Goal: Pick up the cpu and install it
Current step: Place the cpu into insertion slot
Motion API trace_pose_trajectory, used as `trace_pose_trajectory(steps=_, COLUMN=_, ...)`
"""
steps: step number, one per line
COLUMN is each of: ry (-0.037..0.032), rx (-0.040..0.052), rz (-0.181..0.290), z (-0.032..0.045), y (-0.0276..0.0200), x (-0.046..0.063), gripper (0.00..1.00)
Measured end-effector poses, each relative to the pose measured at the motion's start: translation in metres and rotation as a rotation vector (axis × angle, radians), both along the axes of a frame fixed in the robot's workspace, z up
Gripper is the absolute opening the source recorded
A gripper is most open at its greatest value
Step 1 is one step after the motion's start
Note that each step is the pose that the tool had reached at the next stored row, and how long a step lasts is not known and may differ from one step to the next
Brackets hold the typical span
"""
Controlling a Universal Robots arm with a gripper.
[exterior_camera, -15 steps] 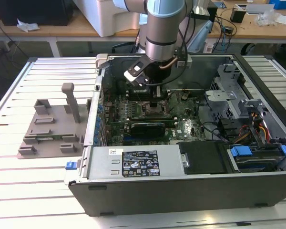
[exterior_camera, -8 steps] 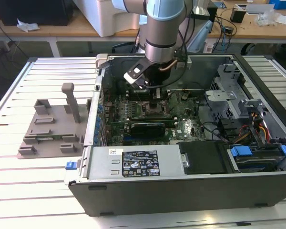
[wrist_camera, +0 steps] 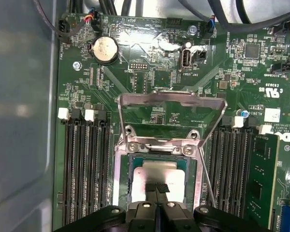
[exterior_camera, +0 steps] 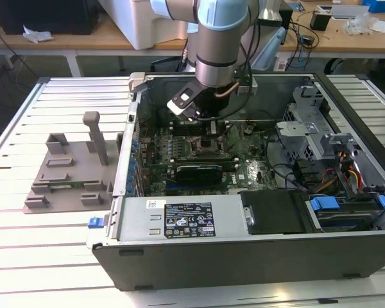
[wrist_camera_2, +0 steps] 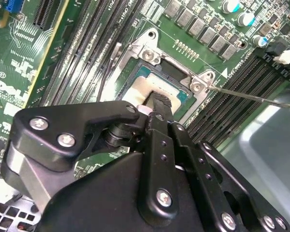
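Observation:
The cpu [wrist_camera: 152, 170] lies flat in the motherboard's socket [wrist_camera: 122, 181], its silver top [wrist_camera_2: 139, 90] showing inside a dark rim. The socket's metal load plate [wrist_camera: 171, 99] stands swung open beyond it, and the thin wire lever [wrist_camera: 206, 180] slants beside the socket. My gripper [wrist_camera: 157, 187] hangs just over the chip's middle with both black fingertips [wrist_camera_2: 159, 102] pressed together and nothing between them. I cannot tell whether the tips touch the chip. In the exterior view, the gripper [exterior_camera: 207, 133] reaches down into the open computer case [exterior_camera: 244, 253].
Memory slots [wrist_camera: 84, 164] flank the socket on both sides. A memory module stands just in front of the socket. A grey fixture block [exterior_camera: 70, 170] stands on the slatted table at the exterior view's left. A drive cage [exterior_camera: 311, 122] and cables fill the case's right.

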State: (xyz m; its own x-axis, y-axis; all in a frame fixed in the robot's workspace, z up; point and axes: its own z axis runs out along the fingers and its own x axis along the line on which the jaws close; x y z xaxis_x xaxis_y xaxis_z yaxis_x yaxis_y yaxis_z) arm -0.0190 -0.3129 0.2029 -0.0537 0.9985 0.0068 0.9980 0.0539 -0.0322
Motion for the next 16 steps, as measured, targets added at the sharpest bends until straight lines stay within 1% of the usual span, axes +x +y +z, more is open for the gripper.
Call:
trace_pose_trajectory(steps=2, ry=0.0012, rx=0.0005, rz=0.000, z=-0.0003, y=0.0000, x=0.006, gripper=0.11)
trace_pose_trajectory(steps=4, ry=0.0009, rx=0.0008, rz=0.000, z=0.0004, y=0.0001, x=0.009, gripper=0.11)
trace_pose_trajectory(steps=6, ry=0.0004, rx=0.0022, rz=0.000, z=0.0043, y=0.0003, x=0.009, gripper=0.11)
trace_pose_trajectory(steps=7, ry=0.0011, rx=0.0010, rz=0.000, z=0.0100, y=0.0002, x=0.009, gripper=0.11)
trace_pose_trajectory(steps=9, ry=0.0010, rx=0.0010, rz=0.000, z=0.0156, y=0.0002, x=0.009, gripper=0.11)
trace_pose_trajectory(steps=10, ry=0.0011, rx=0.0009, rz=0.000, z=0.0198, y=0.0002, x=0.009, gripper=0.11)
trace_pose_trajectory(steps=12, ry=0.0011, rx=0.0008, rz=0.000, z=0.0345, y=0.0002, x=0.009, gripper=0.11)
trace_pose_trajectory(steps=14, ry=0.0011, rx=0.0006, rz=0.000, z=0.0419, y=0.0002, x=0.009, gripper=0.11)
trace_pose_trajectory(steps=16, ry=0.0011, rx=0.0005, rz=0.000, z=0.0524, y=0.0002, x=0.009, gripper=0.11)
